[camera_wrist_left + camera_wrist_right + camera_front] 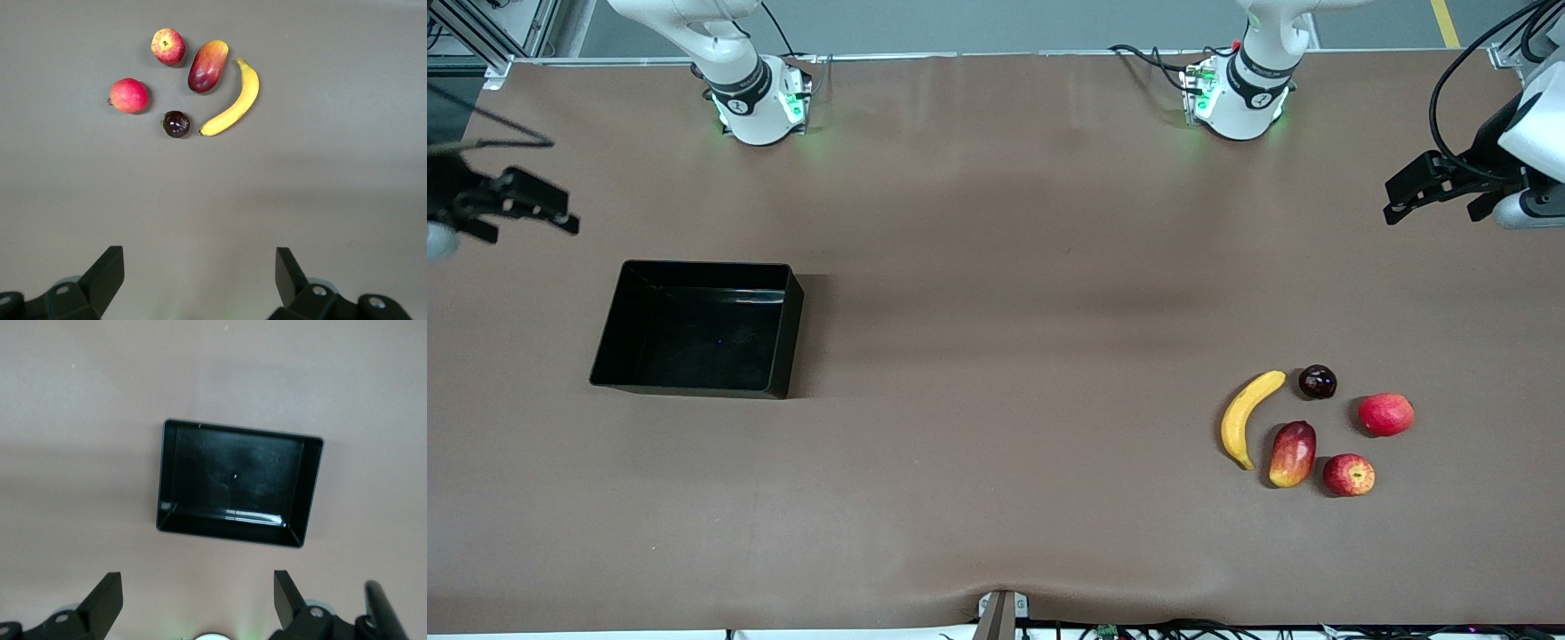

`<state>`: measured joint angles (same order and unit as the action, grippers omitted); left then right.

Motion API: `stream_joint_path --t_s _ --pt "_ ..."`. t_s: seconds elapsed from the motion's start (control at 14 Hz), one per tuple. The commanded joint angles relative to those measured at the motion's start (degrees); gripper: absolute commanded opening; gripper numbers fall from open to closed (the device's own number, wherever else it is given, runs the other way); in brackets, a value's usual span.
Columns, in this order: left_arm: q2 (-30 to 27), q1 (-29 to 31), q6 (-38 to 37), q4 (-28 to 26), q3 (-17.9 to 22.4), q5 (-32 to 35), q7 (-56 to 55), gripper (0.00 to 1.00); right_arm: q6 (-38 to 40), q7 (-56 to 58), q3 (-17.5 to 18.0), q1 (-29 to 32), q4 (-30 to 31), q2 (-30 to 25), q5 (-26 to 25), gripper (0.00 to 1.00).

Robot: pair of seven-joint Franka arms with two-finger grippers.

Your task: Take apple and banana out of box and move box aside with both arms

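While both arms are high at the worktop's ends, the left pincer [200, 283] hangs spread over bare worktop [996, 267], apple [1349, 474] and banana [1248, 416] lying ahead of it; the right pincer [199, 603], spread too, faces the empty box [694, 327]. Unloading looks done; any next move means gripping box walls.

High front view, two downward wrist views

The brown tabletop [996, 267] carries a black box [694, 327] toward the right arm's end. Toward the left arm's end, a banana [1249, 418], apple [1349, 475], mango-like fruit [1293, 453], pinkish-red fruit [1386, 414] and dark round fruit [1317, 381] are clustered.
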<state>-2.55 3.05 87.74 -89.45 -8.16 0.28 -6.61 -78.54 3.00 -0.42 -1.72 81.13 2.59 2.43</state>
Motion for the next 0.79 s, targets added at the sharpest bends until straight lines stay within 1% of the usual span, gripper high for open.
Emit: stream_joint_path --t_s 0.0,0.07,0.14,0.21,0.36,0.5,0.57,0.71 --pt "0.4 0.1 -0.9 0.9 -0.4 0.1 0.7 1.00 -4.6 -1.3 -0.2 -0.7 11.6 -8.4 -1.6 1.00" --pt "0.4 0.1 -1.0 0.9 -0.3 0.0 0.7 1.00 -6.1 -1.3 -0.3 -0.3 14.1 -10.0 -2.1 1.00" --pt "0.3 0.1 -1.0 0.9 -0.4 0.0 0.7 1.00 -7.3 -1.2 -0.5 0.0 15.7 -10.6 -2.1 1.00" --pt "0.4 0.1 -1.0 0.9 -0.4 0.0 0.7 1.00 -7.7 -0.8 -0.6 0.1 15.5 -10.3 -2.2 1.00" --pt "0.4 0.1 -1.0 0.9 -0.4 0.0 0.7 1.00 -8.8 1.9 -0.8 0.7 13.5 -9.8 -2.5 1.00" --pt "0.4 0.1 -1.0 0.9 -0.4 0.0 0.7 1.00 -8.7 6.7 -1.0 2.7 9.3 -6.9 -2.3 1.00" --pt "0.4 0.1 -1.0 0.9 -0.4 0.0 0.8 1.00 -8.5 7.1 -1.0 2.8 8.2 -6.0 -2.3 1.00" --pt "0.4 0.1 -1.0 0.9 -0.4 0.0 0.8 1.00 -8.5 6.8 -1.0 2.7 8.3 -6.0 -2.3 1.00"
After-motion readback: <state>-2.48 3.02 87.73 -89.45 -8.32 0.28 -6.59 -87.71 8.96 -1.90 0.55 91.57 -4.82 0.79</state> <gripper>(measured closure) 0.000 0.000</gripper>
